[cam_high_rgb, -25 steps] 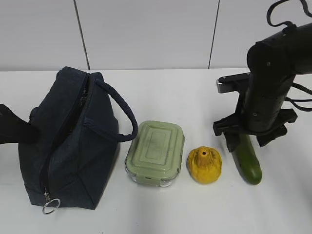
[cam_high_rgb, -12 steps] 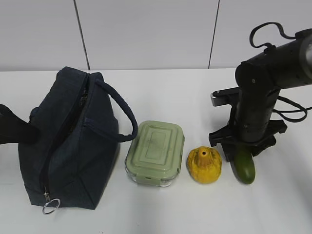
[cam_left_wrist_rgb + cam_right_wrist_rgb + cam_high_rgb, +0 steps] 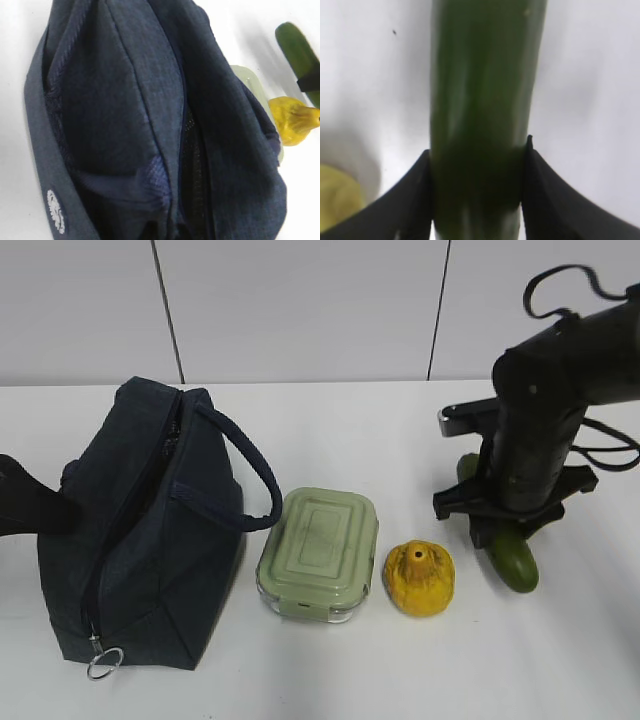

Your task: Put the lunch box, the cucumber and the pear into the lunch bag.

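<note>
Two fingers: your right gripper (image 3: 476,192) pinches the long dark green cucumber (image 3: 482,100) across its long axis.
Left gripper: pressed together, at the far left edge of the exterior view.

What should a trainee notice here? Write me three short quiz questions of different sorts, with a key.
1. True or false: the lunch box is already inside the lunch bag.
2. What sits between the fingers of the right gripper? A) the lunch box B) the cucumber C) the bag's ring pull
3. In the exterior view, which item lies on the table between the lunch box and the cucumber?

Key: 1 false; 2 B; 3 the pear.
</note>
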